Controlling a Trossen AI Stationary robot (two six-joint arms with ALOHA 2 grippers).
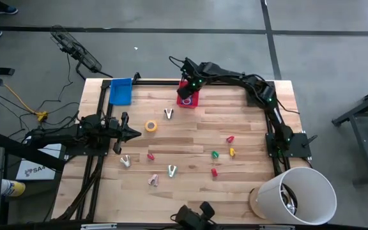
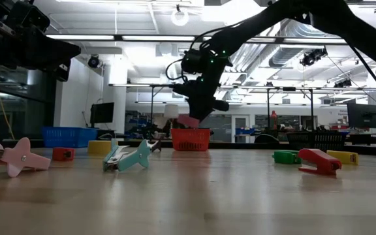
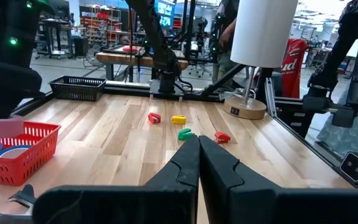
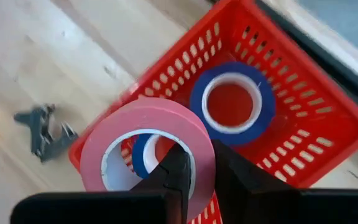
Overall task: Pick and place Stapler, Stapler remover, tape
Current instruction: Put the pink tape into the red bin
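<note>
- Red plastic basket (image 1: 189, 99) is placed at the far edge of the table (image 1: 190, 137), and the right gripper (image 4: 194, 163) is held just above it.
- The pink tape (image 4: 146, 151) is pinched by its wall between the right fingers, over the basket rim.
- Two blue tapes are seen inside the basket: one (image 4: 232, 102) lies flat and fully visible, the other (image 4: 143, 155) is partly hidden behind the pink ring.
- The yellow tape (image 1: 151, 126) lies flat on the wood, between the left gripper and the basket.
- The left gripper (image 1: 135, 133) is kept over the left part of the table, its fingers pressed together with nothing between them.
- A dark remover (image 1: 168, 114) is found near the basket, beside the yellow tape; further removers (image 1: 172, 170) lie nearer the front edge.
- Small staplers in red (image 1: 230, 138), green (image 1: 214, 154) and yellow (image 1: 232, 152) are scattered on the right half.
- A blue bin (image 1: 121, 91) stands at the far left corner.
</note>
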